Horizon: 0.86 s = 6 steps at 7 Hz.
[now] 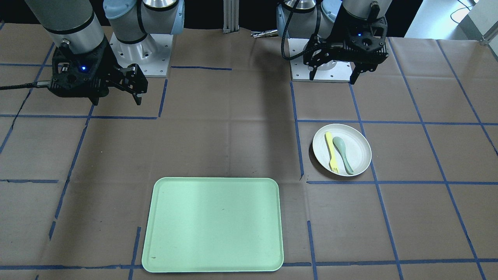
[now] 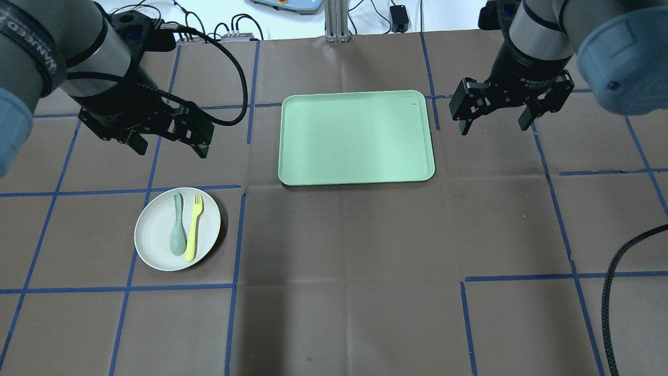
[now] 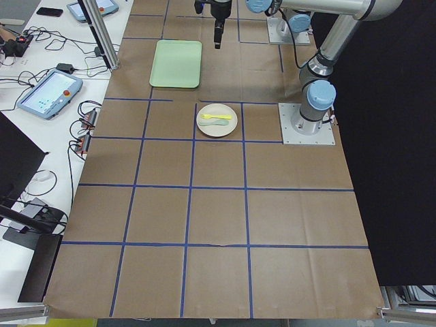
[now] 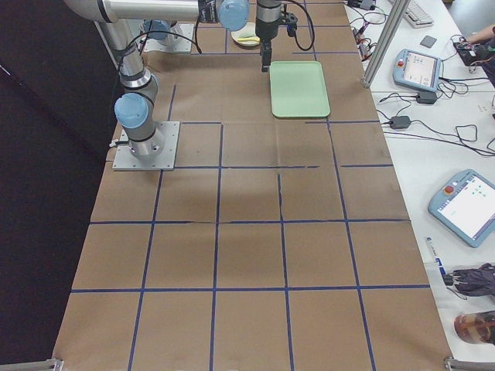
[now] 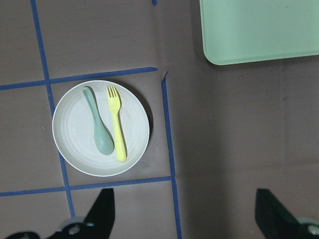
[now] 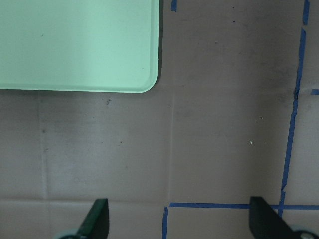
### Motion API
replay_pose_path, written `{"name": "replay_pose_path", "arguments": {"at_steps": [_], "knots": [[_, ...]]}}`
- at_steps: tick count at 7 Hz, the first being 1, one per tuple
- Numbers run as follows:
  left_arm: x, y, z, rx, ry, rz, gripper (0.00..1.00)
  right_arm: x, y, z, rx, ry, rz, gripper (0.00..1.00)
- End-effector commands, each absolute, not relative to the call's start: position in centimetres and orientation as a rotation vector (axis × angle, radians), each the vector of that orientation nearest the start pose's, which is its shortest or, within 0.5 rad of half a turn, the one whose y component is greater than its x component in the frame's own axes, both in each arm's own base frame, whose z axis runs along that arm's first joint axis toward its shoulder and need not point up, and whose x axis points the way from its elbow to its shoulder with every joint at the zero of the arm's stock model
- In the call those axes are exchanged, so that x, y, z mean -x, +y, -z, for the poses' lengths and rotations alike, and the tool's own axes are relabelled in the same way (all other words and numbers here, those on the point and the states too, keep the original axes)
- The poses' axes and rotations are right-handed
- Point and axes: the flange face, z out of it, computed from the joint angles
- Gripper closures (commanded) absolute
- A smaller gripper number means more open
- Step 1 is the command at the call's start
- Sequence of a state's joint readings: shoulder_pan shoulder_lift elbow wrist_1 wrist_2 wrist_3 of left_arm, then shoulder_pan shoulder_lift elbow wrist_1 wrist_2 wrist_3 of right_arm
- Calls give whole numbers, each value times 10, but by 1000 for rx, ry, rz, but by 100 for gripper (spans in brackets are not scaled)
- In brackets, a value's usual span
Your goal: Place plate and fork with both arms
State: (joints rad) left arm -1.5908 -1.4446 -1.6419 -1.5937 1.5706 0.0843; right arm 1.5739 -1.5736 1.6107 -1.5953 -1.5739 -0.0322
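The plate [image 2: 154, 236], a round off-white dish with a raised rim, sits on the brown paper-covered table [image 2: 344, 250] in the robot's left half, inside one of the squares marked out with blue tape and well apart from the mint-green tray [image 2: 357, 137], which lies at the middle of the table farther from the robot. The pale-yellow fork [image 2: 194, 235] lies flat on the plate with its tines pointing away from the robot and the end of its handle reaching the rim on the robot's side. A grey-green spoon [image 2: 178, 232] lies close alongside it on the side away from the tray, bowl toward the robot; whether the bowl touches the fork's handle cannot be told. The left gripper [image 2: 171, 148] hangs high above the table with its two fingers spread wide apart, clear of the plate and everything on it; its wrist camera looks straight down on the plate, the fork, the spoon and one corner of the tray. The right gripper [image 2: 493, 128] hangs raised off the tray's right edge, its fingers likewise spread wide, with only a tray corner and taped paper below it.
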Motion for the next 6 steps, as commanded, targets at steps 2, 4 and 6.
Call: {"name": "replay_pose_path", "arguments": {"at_steps": [2, 4, 6], "knots": [[144, -437, -513, -145, 3146, 66, 0, -134, -489, -472, 55, 3144, -19, 0], [143, -438, -511, -147, 3143, 58, 0, -134, -489, -472, 55, 3144, -17, 0], [144, -445, -502, -148, 3150, 30, 0, -134, -489, -472, 55, 3144, -17, 0]]}}
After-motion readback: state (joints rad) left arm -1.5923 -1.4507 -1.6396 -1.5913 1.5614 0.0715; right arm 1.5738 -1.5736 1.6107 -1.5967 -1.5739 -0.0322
